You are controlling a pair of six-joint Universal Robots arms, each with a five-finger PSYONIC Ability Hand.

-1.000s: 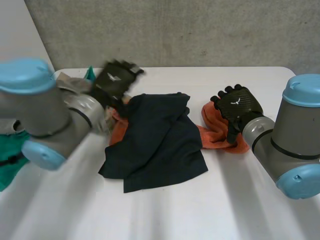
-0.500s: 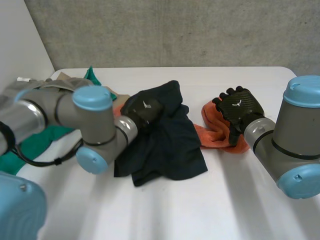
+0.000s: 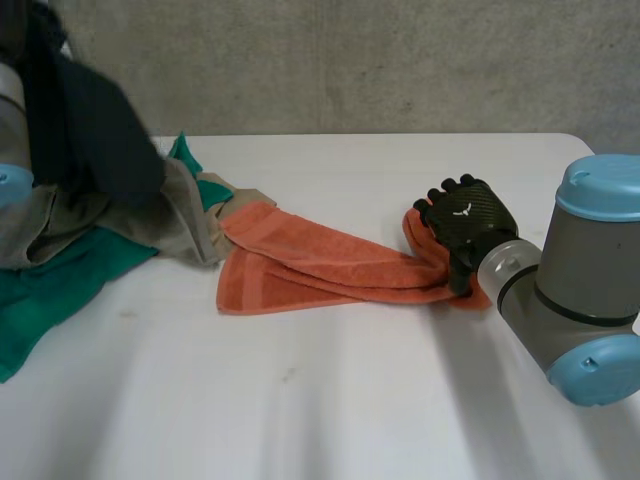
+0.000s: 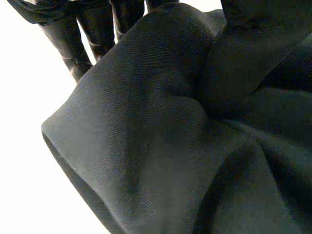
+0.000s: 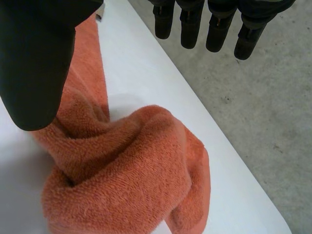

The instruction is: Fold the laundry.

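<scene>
A dark navy cloth (image 3: pixel 95 135) hangs lifted at the table's far left, over the laundry pile. In the left wrist view my left hand (image 4: pixel 73 44) is shut on this dark cloth (image 4: pixel 170 146), which bunches between its fingers and thumb. An orange towel (image 3: pixel 320 265) lies stretched across the middle of the table. My right hand (image 3: pixel 468 215) hovers open just above the towel's bunched right end. In the right wrist view its fingers (image 5: pixel 195 24) are straight above the orange towel (image 5: pixel 131 170), and they do not grip it.
A green cloth (image 3: pixel 50 290) and a grey-beige cloth (image 3: pixel 185 220) lie heaped at the table's left, touching the towel's left end. The white table (image 3: pixel 330 400) is bare toward the front. A concrete wall rises behind the table.
My left hand shut on the dark cloth and swept it up and to the left, off the orange towel, which now lies uncovered. The right hand has stayed where it was.
</scene>
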